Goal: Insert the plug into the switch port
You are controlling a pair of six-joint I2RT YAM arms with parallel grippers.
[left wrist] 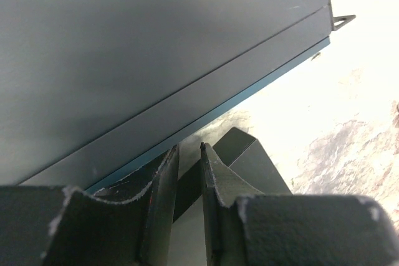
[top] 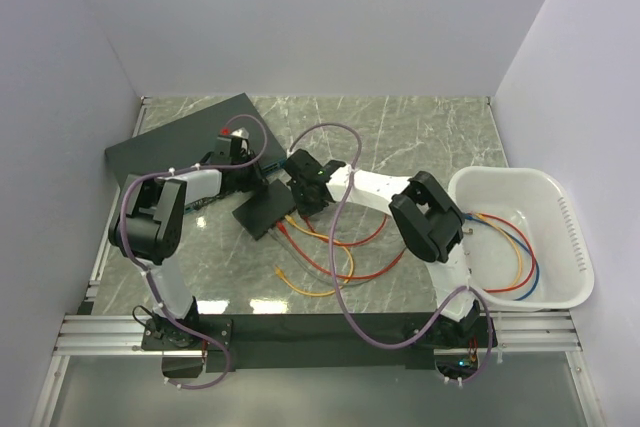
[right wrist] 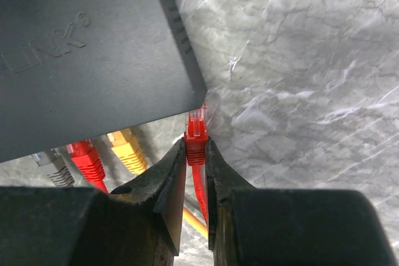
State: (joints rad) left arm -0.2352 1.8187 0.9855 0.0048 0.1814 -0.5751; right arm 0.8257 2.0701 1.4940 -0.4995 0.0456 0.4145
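Observation:
The small flat black box [top: 266, 209] lies on the marble table between my grippers and fills the upper left of the right wrist view [right wrist: 81, 48]. Its ports are along its near edge. A grey plug [right wrist: 53, 167], a red plug [right wrist: 87, 157] and a yellow plug [right wrist: 128, 149] sit along its near edge. My right gripper [right wrist: 196, 146] is shut on a red plug [right wrist: 196, 130], whose clear tip touches the box's right corner. My left gripper [left wrist: 189, 149], jaws almost together with nothing between them, rests beside the box's far corner [left wrist: 252, 160].
The large dark slab with a blue front strip [top: 180, 137] lies at the back left, close above my left gripper [top: 248, 179]. Red and yellow cables [top: 320, 267] loop on the table in front. A white tub [top: 570, 247] holding more cables stands at the right.

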